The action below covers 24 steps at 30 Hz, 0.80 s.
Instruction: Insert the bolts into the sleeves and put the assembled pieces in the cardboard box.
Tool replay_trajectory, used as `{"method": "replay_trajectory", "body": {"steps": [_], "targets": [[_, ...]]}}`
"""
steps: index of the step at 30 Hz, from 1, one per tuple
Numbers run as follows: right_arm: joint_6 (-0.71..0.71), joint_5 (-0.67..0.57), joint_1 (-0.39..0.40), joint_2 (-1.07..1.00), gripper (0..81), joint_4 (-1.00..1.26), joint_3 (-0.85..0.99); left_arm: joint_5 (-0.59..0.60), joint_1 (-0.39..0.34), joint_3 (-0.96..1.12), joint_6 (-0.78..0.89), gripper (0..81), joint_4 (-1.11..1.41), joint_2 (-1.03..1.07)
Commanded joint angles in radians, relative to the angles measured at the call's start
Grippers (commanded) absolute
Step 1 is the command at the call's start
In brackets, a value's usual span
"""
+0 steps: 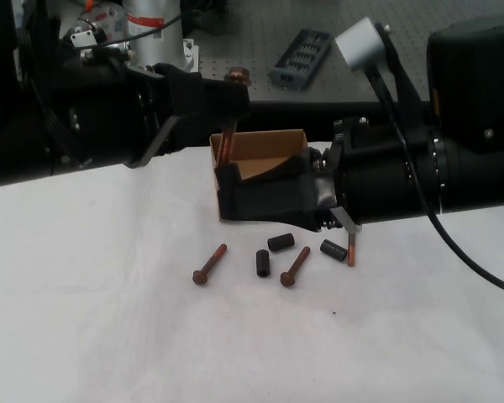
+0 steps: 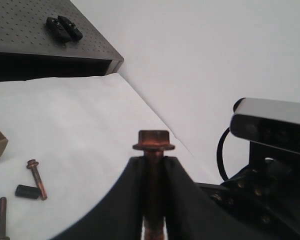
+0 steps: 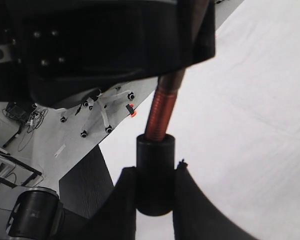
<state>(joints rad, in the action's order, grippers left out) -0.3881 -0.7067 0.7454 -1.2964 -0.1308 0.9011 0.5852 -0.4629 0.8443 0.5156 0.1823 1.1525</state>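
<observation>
Up by the cardboard box (image 1: pixel 273 144), the two arms meet over the white sheet (image 1: pixel 109 336). The left gripper (image 2: pixel 153 160) is clamped tight on a bolt (image 2: pixel 153 137), pinching the shank right under the flanged hex head, so the head pokes out just past the fingertips. The right gripper (image 3: pixel 155 170) is squeezed on a sleeve (image 3: pixel 155 152), and the bolt's threaded end sits right at the sleeve's open mouth, looks just barely inside. The bolt is coppery brown with fine threads. The sleeve is a short, plain matte black cylinder. Down on the sheet near the box there are three loose bolts (image 1: pixel 295 266) and three loose sleeves (image 1: pixel 280 243) lying flat, one sleeve just beside a bolt.
</observation>
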Motion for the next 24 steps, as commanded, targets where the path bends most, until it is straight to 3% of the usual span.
{"method": "replay_trajectory", "body": {"steps": [1,13,24], "targets": [[0.000,0.025,-0.004,-0.002,2.8,0.033,0.006,0.011,-0.003,0.002,0.009,0.6,0.007,-0.011],[-0.022,0.024,-0.066,0.000,2.8,0.033,0.006,0.011,-0.003,0.002,0.000,0.6,-0.004,-0.011],[-0.015,-0.016,-0.071,0.000,2.8,0.004,0.006,0.001,-0.003,0.002,-0.037,0.6,0.000,-0.011]]}}
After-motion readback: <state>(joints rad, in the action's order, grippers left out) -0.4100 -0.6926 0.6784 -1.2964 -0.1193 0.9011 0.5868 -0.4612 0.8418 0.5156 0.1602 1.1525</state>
